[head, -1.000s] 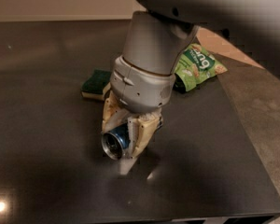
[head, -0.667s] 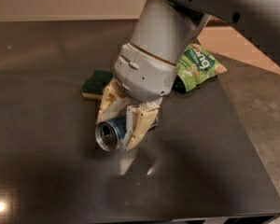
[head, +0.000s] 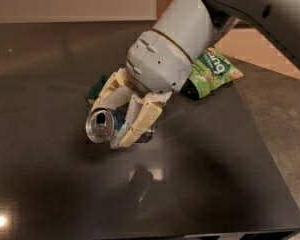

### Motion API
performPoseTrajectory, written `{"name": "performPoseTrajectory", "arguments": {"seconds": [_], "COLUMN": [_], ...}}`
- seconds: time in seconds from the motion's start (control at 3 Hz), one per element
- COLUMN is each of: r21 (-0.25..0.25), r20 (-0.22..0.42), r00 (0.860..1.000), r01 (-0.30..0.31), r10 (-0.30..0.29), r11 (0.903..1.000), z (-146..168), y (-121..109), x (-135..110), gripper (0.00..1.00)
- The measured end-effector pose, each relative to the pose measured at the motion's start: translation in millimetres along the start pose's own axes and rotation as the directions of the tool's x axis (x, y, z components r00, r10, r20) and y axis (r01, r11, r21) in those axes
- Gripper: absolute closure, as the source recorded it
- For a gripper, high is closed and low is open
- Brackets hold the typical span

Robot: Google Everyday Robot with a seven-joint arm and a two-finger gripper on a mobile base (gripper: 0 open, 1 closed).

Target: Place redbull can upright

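Observation:
The redbull can (head: pixel 104 125) is held in my gripper (head: pixel 121 118), lifted above the dark table (head: pixel 50 184). It is tilted, close to lying on its side, with its silver pull-tab top facing the camera and lower left. The cream-coloured fingers (head: pixel 142 121) are shut on the can's blue and silver body, most of which they hide. The grey wrist and arm reach in from the upper right.
A green snack bag (head: pixel 215 71) lies behind the arm at the back right. A green sponge (head: pixel 96 90) peeks out behind the gripper at the left. The table's front edge runs along the bottom, its right edge beside a grey floor.
The gripper has lifted and tilted the can, swinging its top end up and to the left. The wrist has rotated so the arm leans more to the right.

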State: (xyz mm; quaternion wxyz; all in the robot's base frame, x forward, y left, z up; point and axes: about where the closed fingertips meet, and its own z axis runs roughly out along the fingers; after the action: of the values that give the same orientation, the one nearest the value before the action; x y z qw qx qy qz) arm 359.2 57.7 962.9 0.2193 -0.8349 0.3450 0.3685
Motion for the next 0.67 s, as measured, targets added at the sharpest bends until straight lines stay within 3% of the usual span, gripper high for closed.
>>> {"name": "performPoseTrajectory", "arguments": {"seconds": [0.33,0.67], "r21": [0.065,0.146], "r20": [0.108,0.184], "r00": [0.994,0.982], "r01": [-0.04,-0.079], "r10": [0.033,0.052], "r11": [0.9971,0.9862], "z": [-4.0,-7.7], "y": [1.4,3.3], "x": [-11.2,-16.2], "gripper": [1.0,1.0]}}
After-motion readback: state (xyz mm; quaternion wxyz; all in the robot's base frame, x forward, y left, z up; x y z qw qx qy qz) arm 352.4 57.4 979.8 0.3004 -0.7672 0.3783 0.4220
